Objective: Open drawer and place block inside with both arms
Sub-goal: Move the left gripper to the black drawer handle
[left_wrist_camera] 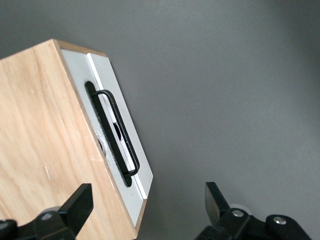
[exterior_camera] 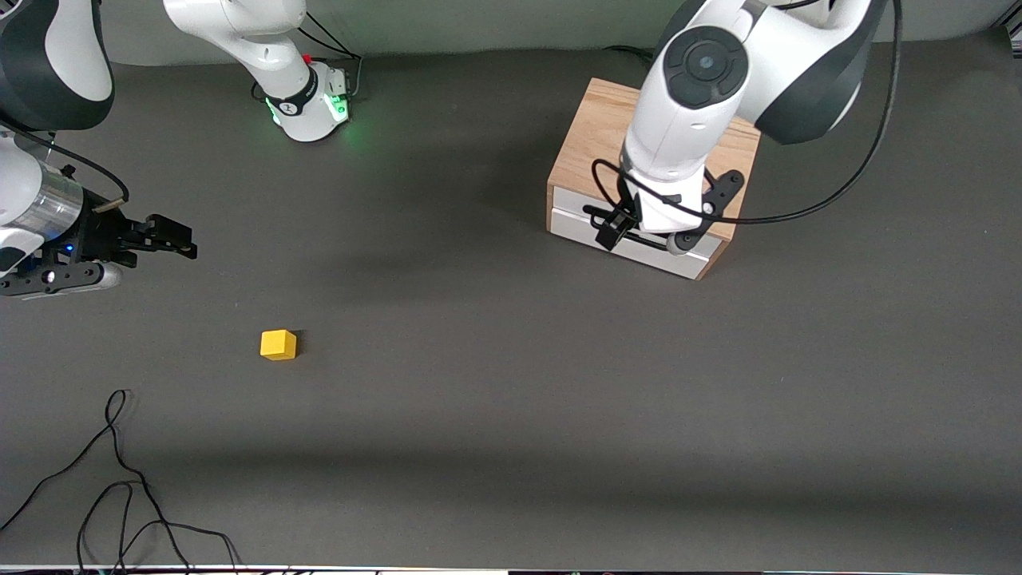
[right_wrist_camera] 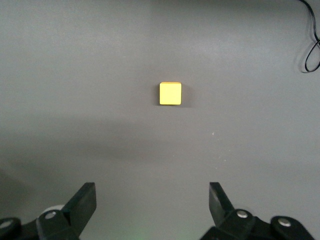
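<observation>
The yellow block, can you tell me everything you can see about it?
The yellow block is a small bright cube with plain, smooth faces. It sits flat on the dark grey table, toward the right arm's end, nearer the front camera than the drawer. Nothing touches it; the right gripper hangs open above the table.

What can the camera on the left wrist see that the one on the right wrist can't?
Only the left wrist view shows the light oak cabinet with its white drawer, which looks closed, and the drawer's black wire handle. The left hand is above the drawer front, open and empty.

Only the right wrist view shows the yellow block, lying alone on the table, and a loop of black cable. The right hand is above the table near the block, open and empty.

Both show the dark grey table top.
</observation>
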